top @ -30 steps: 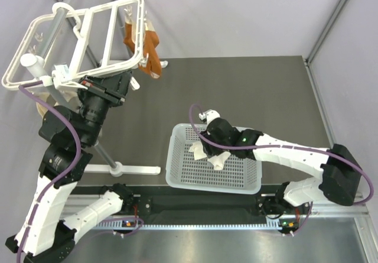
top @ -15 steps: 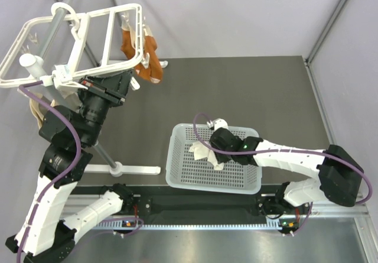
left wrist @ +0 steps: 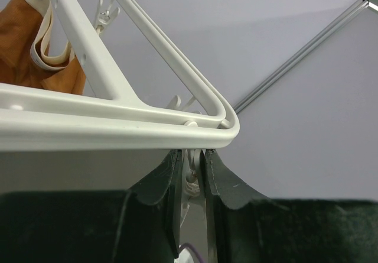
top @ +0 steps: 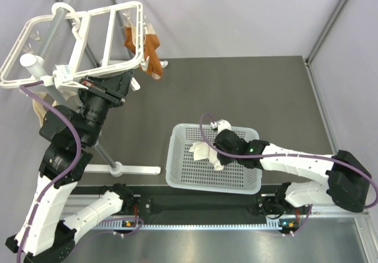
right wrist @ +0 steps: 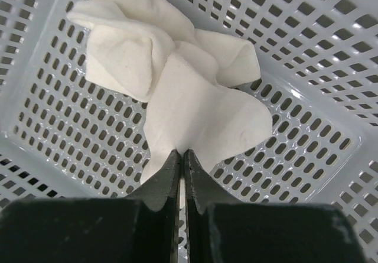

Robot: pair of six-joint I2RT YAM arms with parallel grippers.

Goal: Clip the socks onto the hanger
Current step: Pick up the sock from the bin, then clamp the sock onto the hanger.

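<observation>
Nearly closed, right fingers (right wrist: 160, 183) pinch a sock (right wrist: 198, 112), left fingers (left wrist: 160, 183) a clip (left wrist: 191, 169).

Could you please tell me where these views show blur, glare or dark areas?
Top external: evenly lit and sharp. Left wrist: the hanger is brightly lit, the left gripper nearly black. Right wrist: the socks are sharp but almost washed out; the basket glints.

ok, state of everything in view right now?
white socks: bunched in basket, one pinched
basket: on table, upright
hanger: on stand, no white socks clipped
orange-brown socks: clipped to hanger, hanging
left jaws: shut on hanger clip
right jaws: shut on white sock
</observation>
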